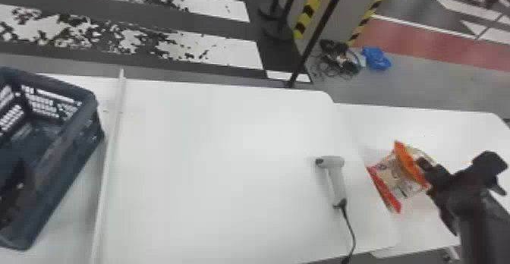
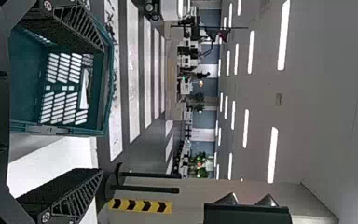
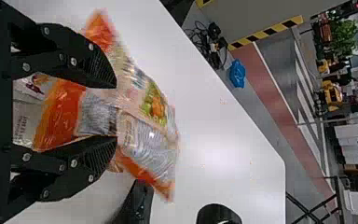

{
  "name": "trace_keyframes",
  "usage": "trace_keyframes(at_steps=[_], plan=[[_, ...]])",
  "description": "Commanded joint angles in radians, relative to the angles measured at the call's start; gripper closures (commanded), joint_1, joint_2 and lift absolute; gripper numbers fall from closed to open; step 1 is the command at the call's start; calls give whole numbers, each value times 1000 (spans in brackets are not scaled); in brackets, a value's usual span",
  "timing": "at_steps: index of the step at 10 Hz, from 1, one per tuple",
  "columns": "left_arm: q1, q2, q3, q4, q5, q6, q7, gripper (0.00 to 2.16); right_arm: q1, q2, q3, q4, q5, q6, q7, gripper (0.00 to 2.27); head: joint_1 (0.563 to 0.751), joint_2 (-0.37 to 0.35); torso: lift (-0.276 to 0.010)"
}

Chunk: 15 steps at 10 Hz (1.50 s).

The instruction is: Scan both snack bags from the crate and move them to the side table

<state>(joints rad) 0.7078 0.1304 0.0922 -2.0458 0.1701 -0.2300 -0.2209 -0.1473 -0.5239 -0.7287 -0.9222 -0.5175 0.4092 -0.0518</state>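
Snack bag (image 1: 402, 176): crinkled, see-through, orange and red bands, clamped in right gripper (image 1: 424, 164), frame right; left gripper (image 1: 16, 191) spread, lower left.

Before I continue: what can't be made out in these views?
Crate, left part: cut off by the head view's left edge.
Part of its floor: hidden behind the near wall, head view.
Snack bag, underside: hidden by the bag itself, head view.
Its small print: blurred, right wrist view.
Scanner cord, end: cut off by head view's bottom edge.
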Motion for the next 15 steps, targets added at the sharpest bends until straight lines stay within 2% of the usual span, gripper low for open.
trace_keyframes(at_steps=[1, 3, 5, 8, 10, 12, 13, 15], plan=[[4, 0, 3, -2, 0, -4, 0, 90, 12, 8, -3, -7, -2, -39, -2, 39, 695, -350, -75], [12, -2, 6, -14, 0, -1, -2, 90, 84, 56, -15, -161, -24, -91, -16, 39, 695, -350, -75], [18, -5, 6, -27, -1, -1, -2, 90, 181, 133, 3, -403, -24, -100, -16, 39, 695, -350, -75], [22, -14, 4, -42, -7, -1, -2, 90, 394, 282, 103, -807, 28, -189, -16, 43, 695, -350, -75], [22, -17, -3, -43, -14, 2, -2, 90, 526, 363, 212, -1000, 74, -275, -16, 49, 695, -350, -75], [22, -18, -5, -47, -27, 5, 3, 87, 618, 433, 333, -1098, 163, -349, -16, 70, 695, -350, -75], [22, -18, -8, -47, -30, 5, 8, 87, 647, 464, 404, -1100, 217, -422, -17, 80, 695, -350, -75], [21, -21, -9, -43, -32, 5, 9, 87, 704, 482, 546, -1080, 338, -563, -83, 83, 695, -272, -75]])
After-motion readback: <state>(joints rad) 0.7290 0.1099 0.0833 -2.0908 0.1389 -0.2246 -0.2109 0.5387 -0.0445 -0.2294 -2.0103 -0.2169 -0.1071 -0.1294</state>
